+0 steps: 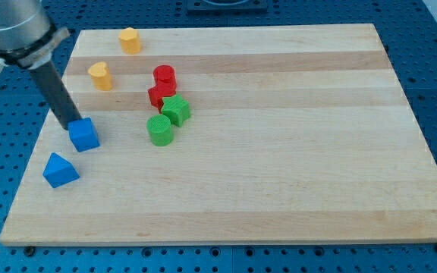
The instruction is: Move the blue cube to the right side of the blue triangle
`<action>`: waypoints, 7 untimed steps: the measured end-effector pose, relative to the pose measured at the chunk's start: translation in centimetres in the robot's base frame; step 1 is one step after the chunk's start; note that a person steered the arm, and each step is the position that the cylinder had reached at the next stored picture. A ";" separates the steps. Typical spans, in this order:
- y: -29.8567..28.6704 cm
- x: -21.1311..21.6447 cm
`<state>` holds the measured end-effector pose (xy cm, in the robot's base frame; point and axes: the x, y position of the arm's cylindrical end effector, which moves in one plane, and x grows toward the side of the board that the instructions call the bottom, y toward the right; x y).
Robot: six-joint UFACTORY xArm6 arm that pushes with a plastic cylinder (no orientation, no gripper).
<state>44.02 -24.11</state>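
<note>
The blue cube [84,134] sits near the board's left edge. The blue triangle [59,170] lies just below it and a little to the view's left. The dark rod comes down from the view's top left, and my tip [72,123] touches the cube's upper left corner.
A yellow block [130,39] and a second yellow block [101,76] lie toward the top left. Two red blocks [162,85] and two green blocks [168,120] cluster to the right of the cube. The wooden board [294,152] ends close to the triangle's left.
</note>
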 end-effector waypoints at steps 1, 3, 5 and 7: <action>2.9 2.1; 3.7 3.0; 4.9 2.8; 4.9 5.9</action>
